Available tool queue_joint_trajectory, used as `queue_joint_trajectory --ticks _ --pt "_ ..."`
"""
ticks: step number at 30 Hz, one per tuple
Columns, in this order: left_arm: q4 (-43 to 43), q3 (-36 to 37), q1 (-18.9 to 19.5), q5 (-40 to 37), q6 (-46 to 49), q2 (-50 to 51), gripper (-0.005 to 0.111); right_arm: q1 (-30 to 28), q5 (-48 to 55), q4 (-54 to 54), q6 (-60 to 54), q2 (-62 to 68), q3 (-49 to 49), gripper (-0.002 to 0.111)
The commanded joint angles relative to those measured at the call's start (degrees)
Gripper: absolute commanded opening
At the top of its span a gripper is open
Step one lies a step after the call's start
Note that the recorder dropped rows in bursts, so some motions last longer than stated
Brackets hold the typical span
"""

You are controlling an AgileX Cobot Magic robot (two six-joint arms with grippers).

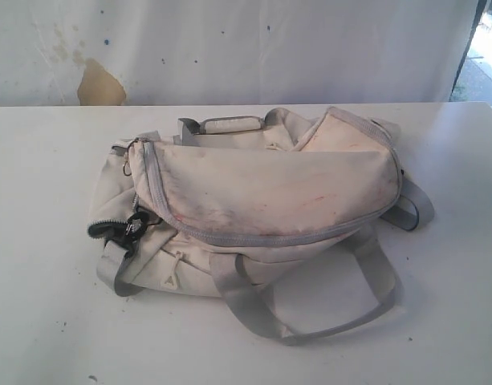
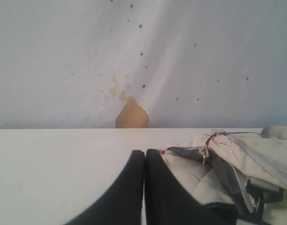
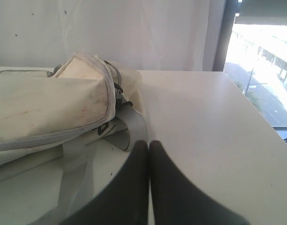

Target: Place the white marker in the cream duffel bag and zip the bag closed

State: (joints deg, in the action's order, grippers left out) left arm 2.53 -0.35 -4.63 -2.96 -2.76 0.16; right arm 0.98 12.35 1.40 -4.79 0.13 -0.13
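**Exterior view.**
- Surface: white table (image 1: 53,321), lightly specked with dark marks.
- Room: a stained white wall (image 1: 270,48) stood behind, with a tan patch (image 1: 99,84) low down. A strip of window (image 1: 482,72) showed at the far right.
- Item: the cream duffel bag (image 1: 270,192) lay on its side at mid-table. The fabric was grubby, smudged grey and faintly pink.
  - Grey zipper trim curved round the top flap.
  - A grey webbing handle (image 1: 310,317) looped flat on the table in front.
  - A black clip (image 1: 133,227) sat at the left end.
  - A small logo (image 1: 171,281) sat low on the side.
- No arm appeared in this view.

**Left wrist view.**
- The same table (image 2: 54,164), wall (image 2: 63,56) and tan patch (image 2: 132,115) were in view.
- The left gripper (image 2: 144,157) had its black fingers pressed together on nothing, held up in the air short of the bag.
- An opening at the bag's end, edged with zip teeth, showed a dark strip along the zip. A metal ring pull (image 2: 206,143) hung at it.

**Right wrist view.**
- Bare table (image 3: 204,122) ran to a bright window (image 3: 265,56) giving on a street.
- The right gripper (image 3: 149,145) was likewise closed and empty, held up in the air short of the bag.

**White marker.** Its place could not be told from any view.
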Motion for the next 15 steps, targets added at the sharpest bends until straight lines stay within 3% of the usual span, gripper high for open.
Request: queue_joint_trajectory --ticks 1,8,15 --pt "-0.08 0.35 -0.06 -0.03 -0.06 -0.16 0.000 -0.38 0.06 0.26 0.20 -0.13 0.13 0.000" --pt "-0.08 0.35 2.31 -0.14 -0.06 -0.16 0.000 -0.38 0.06 0.26 0.20 -0.13 0.13 0.000" --pt "-0.08 0.35 2.24 -0.14 -0.06 -0.16 0.000 -0.38 0.06 0.26 0.20 -0.13 0.13 0.000"
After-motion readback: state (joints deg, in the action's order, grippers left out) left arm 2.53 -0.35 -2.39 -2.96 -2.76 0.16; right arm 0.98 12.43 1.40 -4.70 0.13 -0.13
